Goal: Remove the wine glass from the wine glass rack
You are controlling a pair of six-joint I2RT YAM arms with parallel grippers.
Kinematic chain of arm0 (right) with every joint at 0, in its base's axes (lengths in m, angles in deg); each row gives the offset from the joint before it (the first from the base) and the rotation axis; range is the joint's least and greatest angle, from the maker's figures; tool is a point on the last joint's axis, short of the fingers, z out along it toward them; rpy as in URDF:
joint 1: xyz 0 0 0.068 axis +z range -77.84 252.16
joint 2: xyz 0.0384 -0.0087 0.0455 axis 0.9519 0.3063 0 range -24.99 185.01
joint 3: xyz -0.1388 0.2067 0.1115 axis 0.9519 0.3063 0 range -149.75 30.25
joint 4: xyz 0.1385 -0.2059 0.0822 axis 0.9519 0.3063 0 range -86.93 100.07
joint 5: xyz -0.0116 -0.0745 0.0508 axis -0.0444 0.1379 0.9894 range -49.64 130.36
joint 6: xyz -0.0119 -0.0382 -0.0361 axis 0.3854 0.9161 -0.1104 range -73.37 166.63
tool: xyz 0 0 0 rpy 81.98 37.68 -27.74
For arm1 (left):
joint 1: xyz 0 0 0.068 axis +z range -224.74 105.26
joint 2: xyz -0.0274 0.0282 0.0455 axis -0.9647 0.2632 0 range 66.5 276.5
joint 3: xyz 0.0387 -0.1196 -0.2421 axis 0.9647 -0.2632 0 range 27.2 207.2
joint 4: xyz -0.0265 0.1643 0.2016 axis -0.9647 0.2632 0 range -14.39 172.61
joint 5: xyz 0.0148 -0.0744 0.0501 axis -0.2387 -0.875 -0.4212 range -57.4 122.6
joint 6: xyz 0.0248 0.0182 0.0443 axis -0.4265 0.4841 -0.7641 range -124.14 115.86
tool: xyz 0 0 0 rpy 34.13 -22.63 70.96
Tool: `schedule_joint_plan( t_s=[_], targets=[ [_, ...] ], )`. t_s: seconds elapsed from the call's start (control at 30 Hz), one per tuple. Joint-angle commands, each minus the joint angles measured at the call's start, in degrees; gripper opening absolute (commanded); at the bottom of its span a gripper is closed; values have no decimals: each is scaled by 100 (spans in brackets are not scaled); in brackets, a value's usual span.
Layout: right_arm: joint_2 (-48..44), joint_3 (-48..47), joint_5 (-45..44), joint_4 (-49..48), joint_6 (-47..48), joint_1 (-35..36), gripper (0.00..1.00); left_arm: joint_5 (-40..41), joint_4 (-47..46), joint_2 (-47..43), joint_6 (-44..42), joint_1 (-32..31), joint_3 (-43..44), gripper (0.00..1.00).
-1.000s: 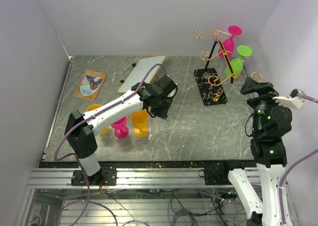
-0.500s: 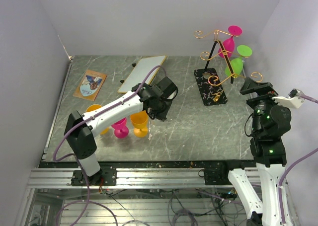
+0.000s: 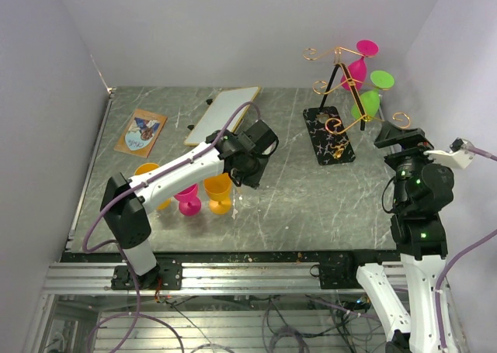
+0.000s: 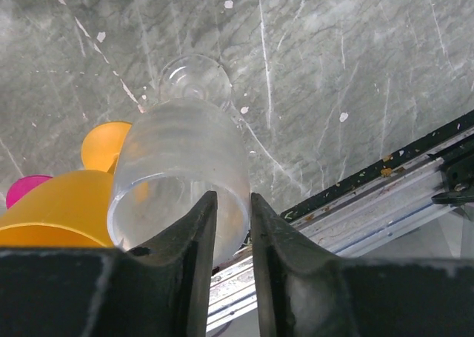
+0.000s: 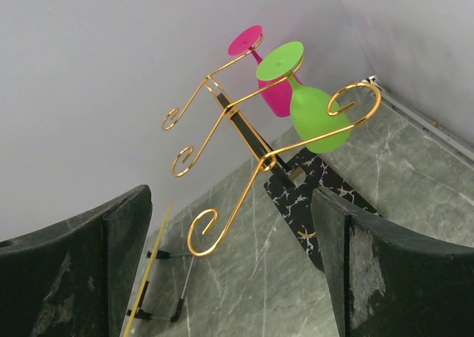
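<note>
The wine glass rack (image 3: 335, 80) stands at the back right on its black veined base (image 3: 330, 136). A pink glass (image 3: 356, 68) and a green glass (image 3: 368, 102) hang upside down from its gold arms. They also show in the right wrist view, pink (image 5: 274, 92) and green (image 5: 317, 116), on the rack (image 5: 244, 129). My right gripper (image 5: 231, 204) is open and empty, facing the rack from the near side (image 3: 398, 140). My left gripper (image 4: 233, 200) is opening on the rim of a clear glass (image 4: 181, 167), foot down over the table mid-left (image 3: 250, 167).
Two orange glasses (image 3: 219, 192) (image 3: 147, 174) and a pink glass (image 3: 188, 199) stand just left of the left gripper. A picture card (image 3: 141, 131) and a propped white board (image 3: 221, 114) lie at the back left. Walls close in behind and on both sides.
The left gripper with the clear glass has shifted very slightly. The right arm and the rack have not visibly moved.
</note>
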Motion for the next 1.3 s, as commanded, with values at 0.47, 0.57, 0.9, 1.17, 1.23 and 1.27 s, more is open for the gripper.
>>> schedule_joint_plan(
  t_s=[0.47, 0.57, 0.9, 1.17, 1.23, 1.27],
  targets=[
    [159, -169, -103, 302, 121, 13, 87, 747, -1051, -1176, -523, -27, 175, 59],
    [191, -223, -100, 414, 160, 17, 87, 999, -1500, -1602, -776, -20, 100, 62],
    [687, -520, 239, 565, -48, 17, 86, 1884, -3813, -3757, -1787, -17, -1379, 72],
    [1818, -1269, 293, 595, -170, 18, 86, 2305, -4495, -4843, -2308, -21, -2484, 76],
    [2175, -1573, 147, 665, -125, 18, 86, 2378, -4458, -4903, -2377, -23, -2553, 76],
    [2360, -1728, 89, 703, -105, 14, 86, 2388, -4441, -4916, -2412, -18, -2578, 76]
  ],
)
